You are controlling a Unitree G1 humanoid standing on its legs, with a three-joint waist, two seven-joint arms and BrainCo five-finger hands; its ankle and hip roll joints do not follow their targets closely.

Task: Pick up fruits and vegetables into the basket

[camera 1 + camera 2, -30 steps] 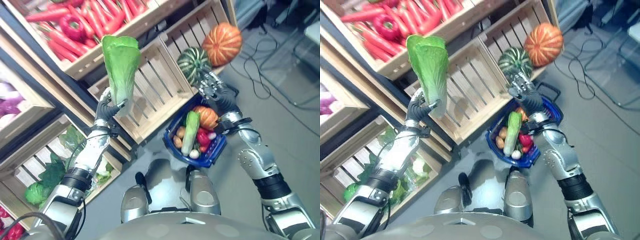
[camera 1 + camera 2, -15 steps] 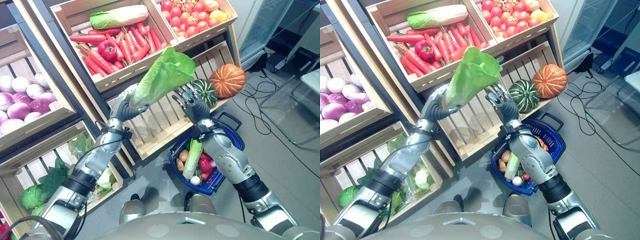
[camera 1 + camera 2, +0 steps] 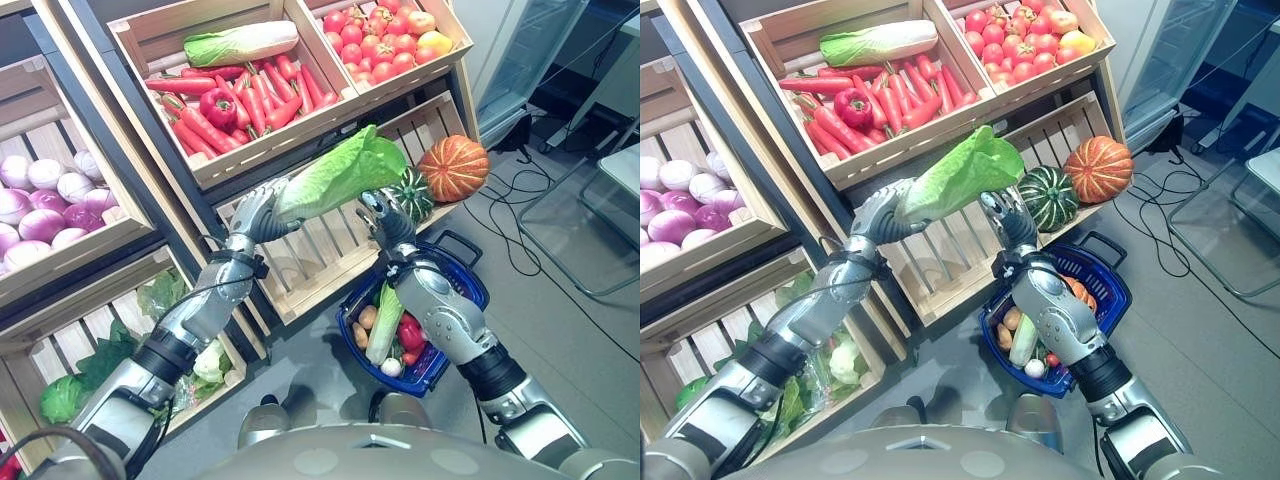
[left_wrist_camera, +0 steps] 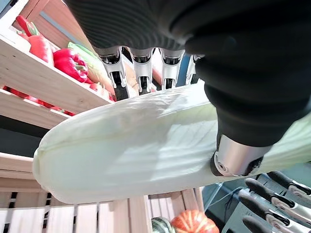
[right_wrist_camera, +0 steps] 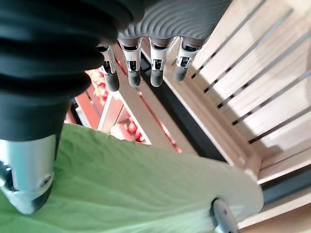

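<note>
My left hand (image 3: 255, 210) is shut on the pale base of a long green napa cabbage (image 3: 335, 175), held in the air in front of the wooden crates. The cabbage lies tilted, leafy end toward my right hand (image 3: 378, 215). That hand is open with fingers straight, just under the leaf tips; the right wrist view has the green leaf (image 5: 121, 194) between thumb and fingers. The blue basket (image 3: 470, 290) sits below my right forearm. It holds a long green vegetable, a red pepper, potatoes and an orange fruit.
Crates on the shelf hold carrots and red peppers (image 3: 235, 100), another napa cabbage (image 3: 240, 42), tomatoes (image 3: 385, 40) and onions (image 3: 45, 195). A striped green squash (image 3: 1047, 195) and an orange pumpkin (image 3: 453, 167) sit in the crate behind the basket. Leafy greens (image 3: 75, 385) fill the low left crate.
The camera view has swung. The cabbage has tipped from upright to lying over toward my right hand. The right hand has moved sideways from above the basket to the leaf end.
</note>
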